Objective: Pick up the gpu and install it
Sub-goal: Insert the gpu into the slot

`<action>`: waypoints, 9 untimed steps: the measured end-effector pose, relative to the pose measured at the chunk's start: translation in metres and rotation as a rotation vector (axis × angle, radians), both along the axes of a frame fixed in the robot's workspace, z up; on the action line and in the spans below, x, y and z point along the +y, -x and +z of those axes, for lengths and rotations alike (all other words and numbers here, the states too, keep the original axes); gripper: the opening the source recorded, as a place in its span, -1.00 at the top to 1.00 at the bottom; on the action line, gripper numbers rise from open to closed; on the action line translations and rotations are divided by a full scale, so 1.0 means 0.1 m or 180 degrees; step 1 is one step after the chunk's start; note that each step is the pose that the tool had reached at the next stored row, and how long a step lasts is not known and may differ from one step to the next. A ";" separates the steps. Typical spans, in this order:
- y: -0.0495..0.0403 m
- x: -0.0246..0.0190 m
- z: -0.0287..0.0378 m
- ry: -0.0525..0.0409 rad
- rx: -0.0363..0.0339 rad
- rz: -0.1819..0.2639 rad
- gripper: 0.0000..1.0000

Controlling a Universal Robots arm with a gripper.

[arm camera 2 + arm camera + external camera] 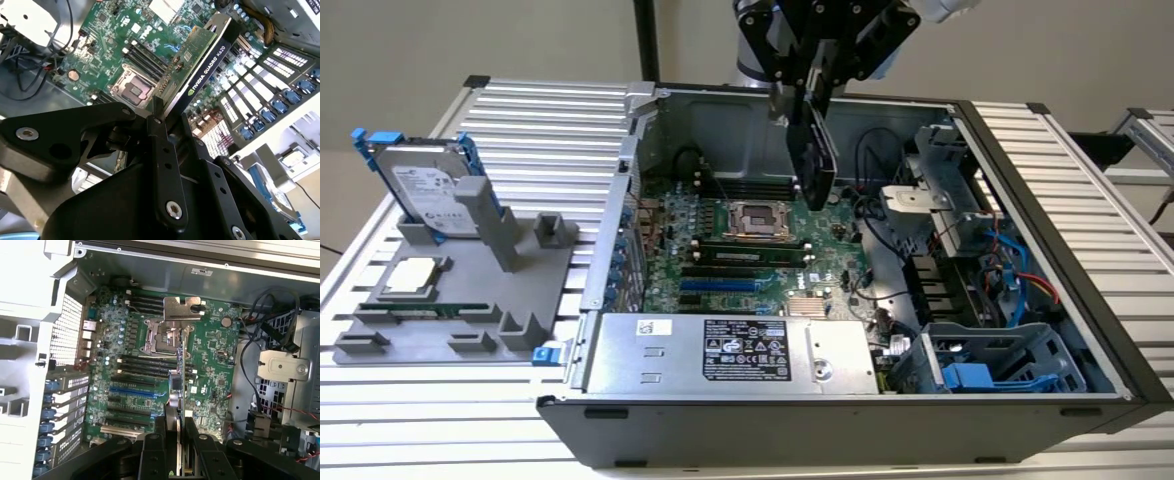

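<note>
The graphics card (207,62) has a green board on one face and a black cover with white and green print on the other. Its end bracket (182,307) is silver. The jaws are matte black. The motherboard (747,250) is green with black slots and one blue slot (134,389). The case (854,435) is dark grey and the ribbed bench (1081,170) pale silver. The hard drive (424,185) is silver with blue rails, on a grey stand (540,285).

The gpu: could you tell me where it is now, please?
The gpu hangs in the gripper at the exterior view's top centre, over the motherboard near its processor socket.
</note>
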State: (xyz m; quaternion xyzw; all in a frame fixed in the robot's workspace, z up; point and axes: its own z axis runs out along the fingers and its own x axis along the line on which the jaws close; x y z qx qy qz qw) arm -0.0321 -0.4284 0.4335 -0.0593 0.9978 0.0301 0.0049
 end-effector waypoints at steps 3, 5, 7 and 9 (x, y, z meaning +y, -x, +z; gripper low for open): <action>0.000 0.000 0.000 0.0000 0.0000 0.0040 1.00; 0.000 0.000 0.000 0.0000 0.0000 0.0067 1.00; 0.000 0.000 0.000 0.0000 0.0000 0.0095 1.00; 0.000 0.000 0.000 0.0000 0.0000 0.0123 1.00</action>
